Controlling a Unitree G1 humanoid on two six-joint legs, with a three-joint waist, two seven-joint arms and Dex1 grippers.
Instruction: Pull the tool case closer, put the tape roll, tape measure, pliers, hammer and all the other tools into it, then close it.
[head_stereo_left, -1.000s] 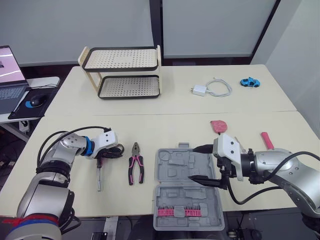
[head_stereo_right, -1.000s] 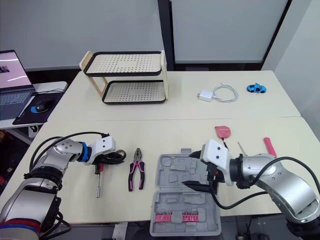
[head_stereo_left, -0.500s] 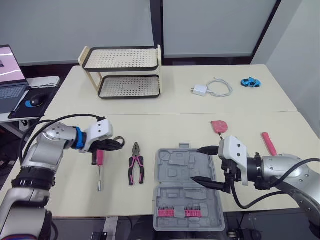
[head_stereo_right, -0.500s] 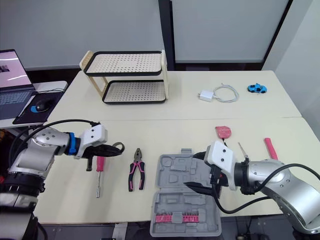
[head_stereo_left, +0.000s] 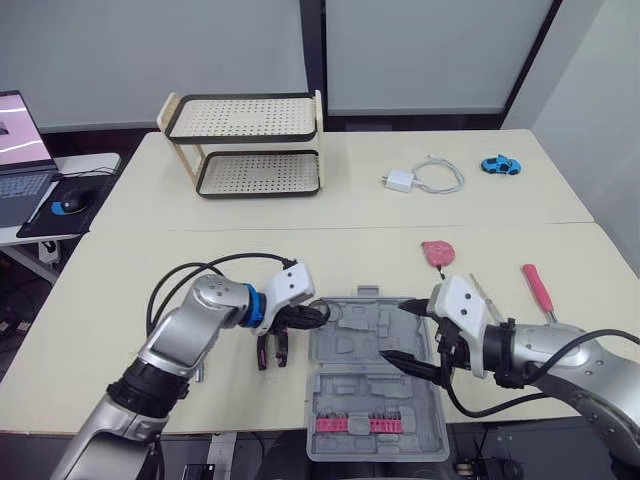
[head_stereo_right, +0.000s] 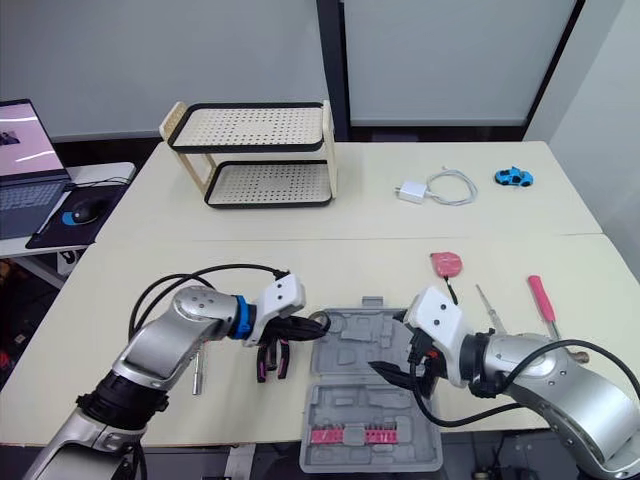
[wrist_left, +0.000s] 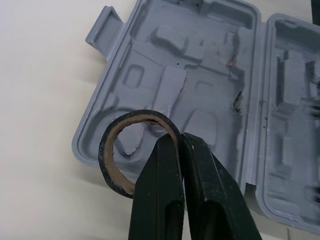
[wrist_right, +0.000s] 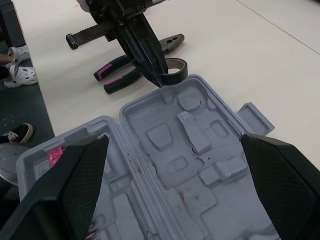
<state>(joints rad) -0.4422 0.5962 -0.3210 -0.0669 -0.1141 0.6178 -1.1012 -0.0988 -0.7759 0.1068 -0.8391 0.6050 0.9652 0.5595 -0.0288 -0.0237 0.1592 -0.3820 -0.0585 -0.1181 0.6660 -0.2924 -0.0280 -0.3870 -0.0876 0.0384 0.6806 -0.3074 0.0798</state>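
Observation:
The grey tool case (head_stereo_left: 345, 385) lies open near the table's front edge, with a pink bit strip in its near half. My left gripper (head_stereo_left: 318, 313) is shut on the black tape roll (wrist_left: 113, 167), holding it just above the case's left rim. The roll (wrist_right: 176, 66) and the left gripper also appear in the right wrist view. My right gripper (head_stereo_left: 395, 332) hangs open over the case's right part, holding nothing. Pink-handled pliers (head_stereo_left: 270, 348) lie left of the case, partly behind the left gripper. A pink tape measure (head_stereo_left: 437, 251) and a red-handled tool (head_stereo_left: 535, 288) lie to the right.
A metal-shafted driver (head_stereo_right: 197, 370) lies left of the pliers, partly hidden by my left arm. At the back stand a two-tier rack (head_stereo_left: 245, 145), a white charger with cable (head_stereo_left: 420, 178) and a blue toy car (head_stereo_left: 497, 165). A laptop (head_stereo_left: 20, 150) sits on a side desk.
My left gripper has carried the tape roll to the right, from above the driver to the case's left rim. The right gripper has shifted only slightly.

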